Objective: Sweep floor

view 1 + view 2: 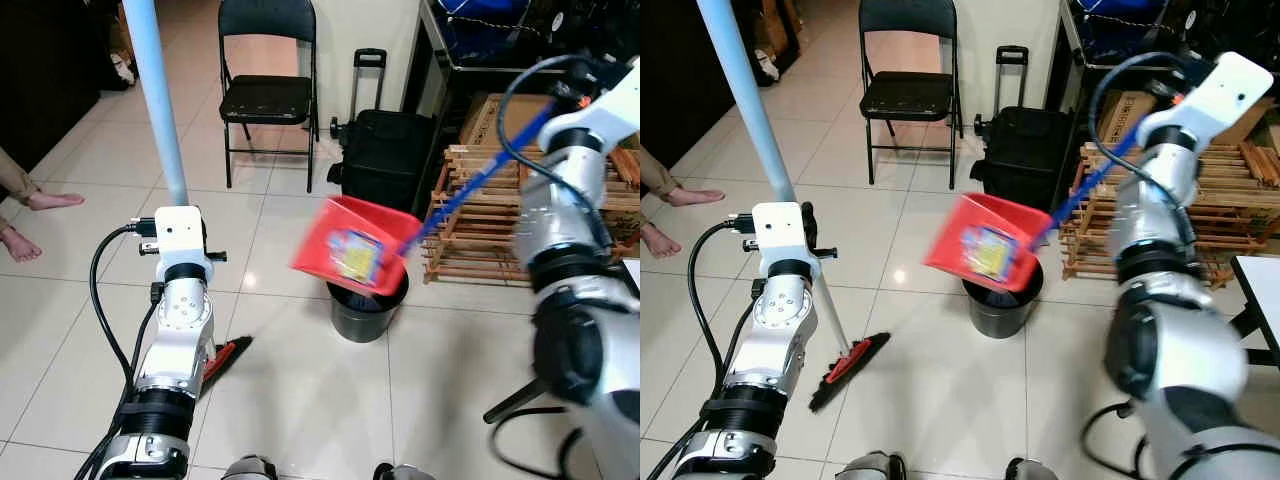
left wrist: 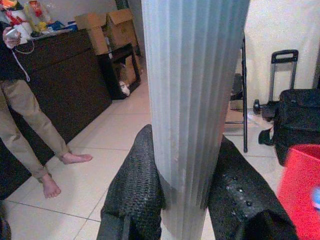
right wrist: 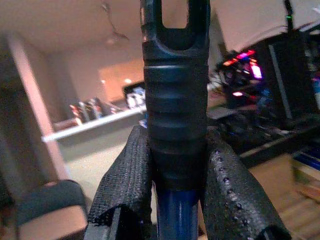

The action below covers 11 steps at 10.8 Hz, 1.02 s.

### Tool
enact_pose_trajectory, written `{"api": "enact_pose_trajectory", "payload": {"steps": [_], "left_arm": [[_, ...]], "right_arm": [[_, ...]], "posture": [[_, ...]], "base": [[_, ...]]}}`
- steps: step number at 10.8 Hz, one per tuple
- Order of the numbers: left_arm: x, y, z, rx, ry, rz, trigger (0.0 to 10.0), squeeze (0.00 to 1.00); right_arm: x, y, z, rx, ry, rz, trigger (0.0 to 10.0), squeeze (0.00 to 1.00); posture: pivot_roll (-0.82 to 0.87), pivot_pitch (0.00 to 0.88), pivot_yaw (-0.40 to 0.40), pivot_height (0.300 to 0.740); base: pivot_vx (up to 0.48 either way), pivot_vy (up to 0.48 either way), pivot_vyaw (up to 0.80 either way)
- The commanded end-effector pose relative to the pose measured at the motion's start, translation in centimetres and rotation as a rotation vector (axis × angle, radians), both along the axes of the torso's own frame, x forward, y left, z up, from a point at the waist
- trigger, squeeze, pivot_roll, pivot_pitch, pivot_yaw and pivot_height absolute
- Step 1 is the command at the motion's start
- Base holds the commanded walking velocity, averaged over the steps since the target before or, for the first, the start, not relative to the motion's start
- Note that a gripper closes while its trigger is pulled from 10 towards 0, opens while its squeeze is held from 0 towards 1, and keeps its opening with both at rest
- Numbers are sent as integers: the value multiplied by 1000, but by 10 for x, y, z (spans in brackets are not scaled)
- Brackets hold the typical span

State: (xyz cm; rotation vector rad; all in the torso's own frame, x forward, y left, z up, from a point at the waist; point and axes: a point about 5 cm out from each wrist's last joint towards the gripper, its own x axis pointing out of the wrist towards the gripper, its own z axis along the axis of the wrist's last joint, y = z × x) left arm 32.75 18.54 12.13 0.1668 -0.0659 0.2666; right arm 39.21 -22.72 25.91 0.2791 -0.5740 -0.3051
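No legible text, brand or no. anywhere. Wrapper (image 1: 355, 256) in red dustpan (image 1: 325, 240) has a printed pattern, too blurred to read; cardboard boxes (image 2: 107, 27) show no readable marks.

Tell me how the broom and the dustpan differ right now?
The broom rests its red and black head on the tile floor; the red dustpan is lifted and tipped over the black bin. The broom's pole is pale blue, the dustpan's handle dark blue. The left gripper holds the broom, the right gripper the dustpan. Both are firmly clamped.
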Motion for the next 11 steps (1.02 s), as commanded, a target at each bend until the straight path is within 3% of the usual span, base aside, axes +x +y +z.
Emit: {"api": "enact_pose_trajectory", "payload": {"steps": [1,2,4,6,11], "left_arm": [[4,-4,18,28,-76,-34,10000,0],[4,-4,18,29,-76,-37,10000,0],[5,-10,15,25,-59,-76,10000,0],[4,-12,13,19,-55,-86,10000,0],[4,-14,15,17,-66,-90,10000,0]], "right_arm": [[-5,8,14,19,-117,28,10000,0],[-4,11,11,18,-103,36,10000,0],[2,20,-13,9,37,83,10000,0],[4,21,-17,-27,94,104,10000,0],[4,26,-16,-31,91,143,10000,0]], "posture": [[30,57,50,740],[30,58,51,740],[25,59,51,740],[23,59,51,740],[23,46,44,740]], "base": [[0,0,0],[0,0,0],[0,0,0],[0,0,0],[0,0,0]]}}
